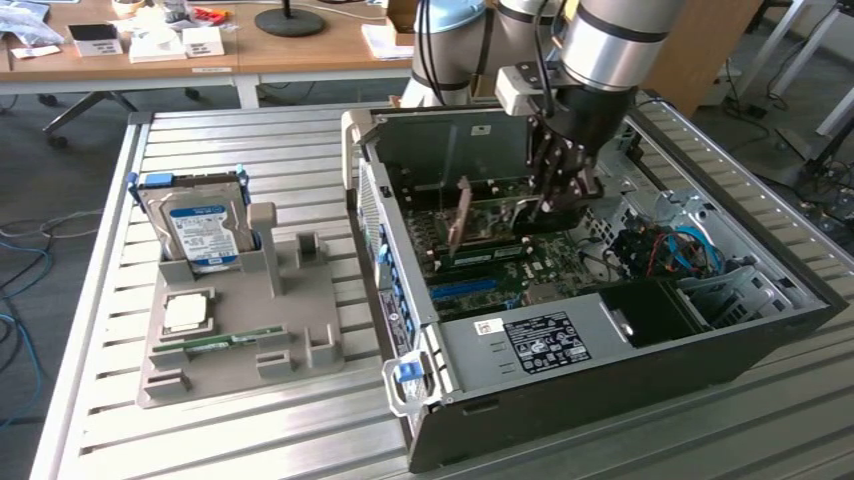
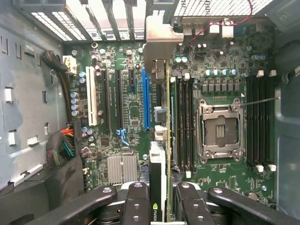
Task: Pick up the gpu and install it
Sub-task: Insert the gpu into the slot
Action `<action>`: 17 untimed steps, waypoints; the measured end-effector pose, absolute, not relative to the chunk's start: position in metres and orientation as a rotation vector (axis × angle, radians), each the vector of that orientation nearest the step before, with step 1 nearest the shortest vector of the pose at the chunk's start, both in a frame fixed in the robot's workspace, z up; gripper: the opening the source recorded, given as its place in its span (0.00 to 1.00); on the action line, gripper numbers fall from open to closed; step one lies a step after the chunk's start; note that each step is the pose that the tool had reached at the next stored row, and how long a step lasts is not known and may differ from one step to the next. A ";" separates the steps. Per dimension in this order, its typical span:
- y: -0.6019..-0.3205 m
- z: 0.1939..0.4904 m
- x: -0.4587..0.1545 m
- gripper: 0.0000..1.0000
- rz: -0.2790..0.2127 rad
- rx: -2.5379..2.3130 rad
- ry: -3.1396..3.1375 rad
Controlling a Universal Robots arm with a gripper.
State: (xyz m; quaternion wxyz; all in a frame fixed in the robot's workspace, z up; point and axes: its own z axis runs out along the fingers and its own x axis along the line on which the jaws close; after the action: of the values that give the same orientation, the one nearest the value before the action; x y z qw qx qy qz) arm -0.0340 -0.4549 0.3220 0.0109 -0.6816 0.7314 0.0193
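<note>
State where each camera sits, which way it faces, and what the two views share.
Exterior view: off the arm, raised beside the table, looking down into the open computer case; the arm and gripper show.
Wrist view: on the wrist, looking past the fingers onto the motherboard; the fingers show, clamping the gpu edge-on.
Shared: gripper, gpu, motherboard.

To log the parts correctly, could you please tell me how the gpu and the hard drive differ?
The gpu is clamped in the gripper inside the computer case, over the motherboard; the hard drive sits in the grey holder outside it. The gpu is a thin card; the hard drive is silver with a blue-white label. Both stand on edge.
</note>
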 end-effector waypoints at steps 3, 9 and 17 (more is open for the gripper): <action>-0.455 0.322 -0.038 0.27 0.060 -2.127 2.281; -0.458 0.321 -0.042 0.27 0.060 -2.129 2.280; -0.463 0.318 -0.046 0.27 0.060 -2.131 2.278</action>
State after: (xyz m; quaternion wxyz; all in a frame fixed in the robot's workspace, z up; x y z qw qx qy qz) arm -0.0459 -0.4634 0.3185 0.0109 -0.6829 0.7302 0.0192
